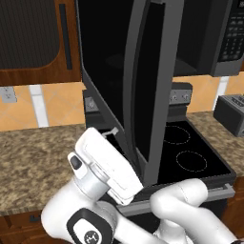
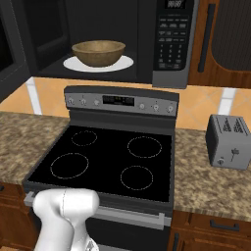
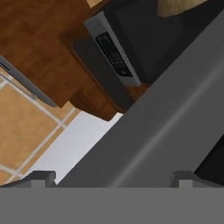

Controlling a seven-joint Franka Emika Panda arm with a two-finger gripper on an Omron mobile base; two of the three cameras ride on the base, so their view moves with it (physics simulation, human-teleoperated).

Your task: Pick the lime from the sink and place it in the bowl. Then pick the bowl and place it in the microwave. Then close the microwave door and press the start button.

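With the bowl already seated in the cavity, status is read as follows:

bowl: the bowl (image 2: 98, 52) is seen on the white turntable plate (image 2: 125, 63) inside the microwave (image 2: 147, 44), upper centre of the right base view; upright, placed.
lime: cannot be made out inside the bowl from this angle; presumed in it, not confirmed.
door: the microwave door (image 1: 143, 90) is swung open, edge-on through the middle of the left base view; its grey steel frame (image 3: 166, 127) is crossed diagonally in the hand view.
gripper: the gripper (image 3: 113, 178) is held just beside the door frame, finger tips spread apart at the bottom corners, nothing between them, hand released.
keypad: keypad (image 2: 171, 41) at upper right of the right base view, judged untouched.
done: pick and both placements, judged.
left: door to be pushed shut, start button to be pressed.
surroundings: stove (image 2: 105, 162) below, toaster (image 2: 230, 142) at right on the counter (image 2: 206, 184).
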